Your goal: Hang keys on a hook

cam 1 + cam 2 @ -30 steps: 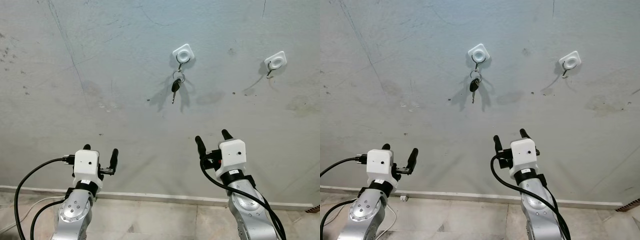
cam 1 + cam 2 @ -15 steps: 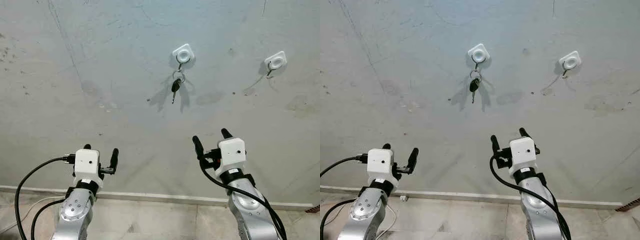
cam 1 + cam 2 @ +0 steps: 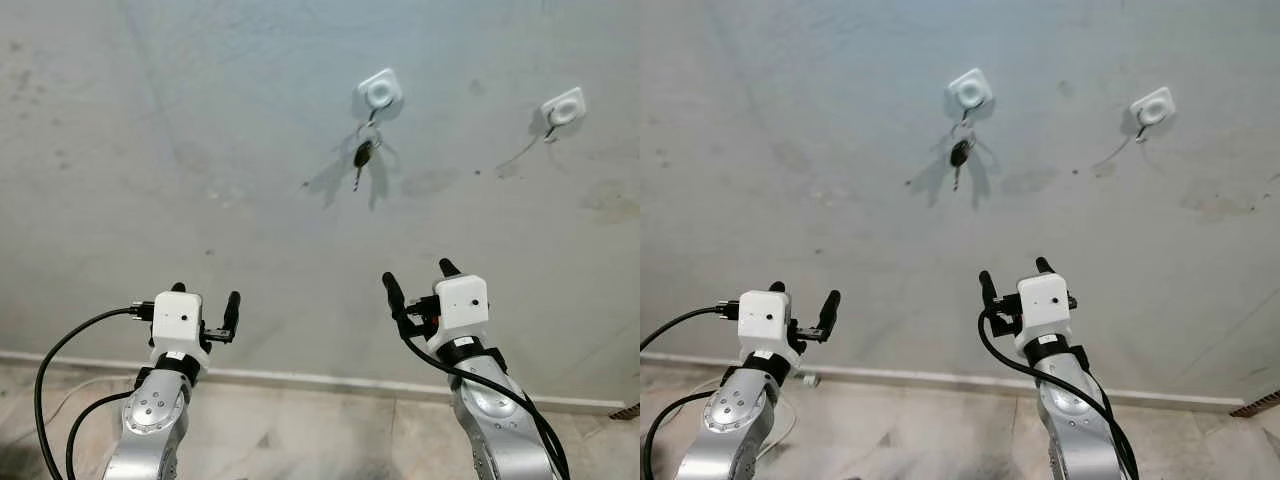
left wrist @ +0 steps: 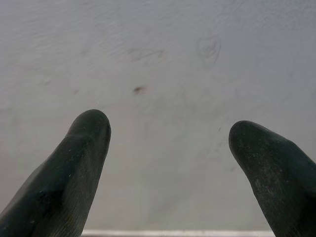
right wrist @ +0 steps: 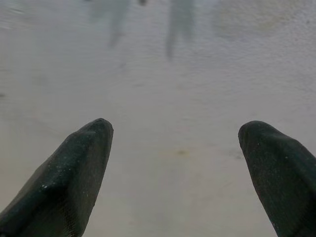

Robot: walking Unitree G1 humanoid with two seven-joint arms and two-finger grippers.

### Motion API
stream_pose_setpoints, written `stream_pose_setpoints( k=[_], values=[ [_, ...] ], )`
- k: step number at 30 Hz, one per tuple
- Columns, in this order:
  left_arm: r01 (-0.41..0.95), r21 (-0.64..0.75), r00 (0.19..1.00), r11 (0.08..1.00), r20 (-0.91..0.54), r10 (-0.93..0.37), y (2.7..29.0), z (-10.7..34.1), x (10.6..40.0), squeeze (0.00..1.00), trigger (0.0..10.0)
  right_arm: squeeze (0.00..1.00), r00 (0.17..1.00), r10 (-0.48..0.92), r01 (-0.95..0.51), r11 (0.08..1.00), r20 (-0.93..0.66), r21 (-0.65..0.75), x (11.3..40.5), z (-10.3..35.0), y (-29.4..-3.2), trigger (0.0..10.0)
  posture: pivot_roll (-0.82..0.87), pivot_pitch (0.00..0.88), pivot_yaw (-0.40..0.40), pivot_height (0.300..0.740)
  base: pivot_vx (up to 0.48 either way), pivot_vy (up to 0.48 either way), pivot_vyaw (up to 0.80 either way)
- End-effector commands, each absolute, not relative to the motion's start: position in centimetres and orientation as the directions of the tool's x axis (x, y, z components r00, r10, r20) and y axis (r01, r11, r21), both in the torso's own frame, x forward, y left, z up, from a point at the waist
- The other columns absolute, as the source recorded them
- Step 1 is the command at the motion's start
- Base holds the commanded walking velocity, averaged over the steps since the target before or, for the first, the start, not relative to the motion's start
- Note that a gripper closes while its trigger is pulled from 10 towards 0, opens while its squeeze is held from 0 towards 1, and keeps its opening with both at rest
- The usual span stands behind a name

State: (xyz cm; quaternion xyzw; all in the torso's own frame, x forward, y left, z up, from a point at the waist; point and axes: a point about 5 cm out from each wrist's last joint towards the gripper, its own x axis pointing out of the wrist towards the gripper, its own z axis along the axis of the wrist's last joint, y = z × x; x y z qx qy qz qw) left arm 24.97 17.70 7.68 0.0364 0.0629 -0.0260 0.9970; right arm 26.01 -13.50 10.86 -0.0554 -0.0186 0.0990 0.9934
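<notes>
Keys [image 3: 362, 155] hang hooked as before; right claw [image 3: 418, 278] moved but no lower, both claws spread, empty.

1. Two silver, rounded metal arms are showing small dark screw holes at their joints.
2. Each is carrying a white boxy wrist block with a tiny dark dot.
3. The left tool [image 3: 204, 297] and right tool [image 3: 418, 274] are wearing long, rounded black fingers [image 4: 74, 168].
4. Black cables are looping beside both arms.
</notes>
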Motion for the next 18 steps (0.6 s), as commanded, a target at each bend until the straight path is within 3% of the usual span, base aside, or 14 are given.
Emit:
stream_pose_setpoints(
  k=[1,11,18],
  values=[
    [0.055,0.065,0.988,0.996,-0.145,-0.045,17.80,7.42,24.75,0.00,10.0,0.00,0.977,0.210,-0.207,0.973,0.026,-0.107,25.96,11.03,-13.43,10.0,-0.02,0.018,-0.007,0.740,-0.431,0.000,0.00],
    [0.059,0.066,0.988,0.996,-0.143,-0.049,17.74,7.47,24.82,0.00,10.0,0.00,0.977,0.213,-0.209,0.972,0.026,-0.104,26.08,11.04,-13.32,10.0,-0.02,0.016,-0.007,0.740,-0.428,0.000,0.00],
    [0.062,0.060,0.989,0.996,-0.138,-0.053,17.62,7.60,25.01,0.00,10.0,0.00,0.978,0.209,-0.205,0.973,0.026,-0.102,26.06,11.01,-13.38,10.0,-0.02,0.020,-0.005,0.740,-0.279,0.000,0.00]
  ],
)
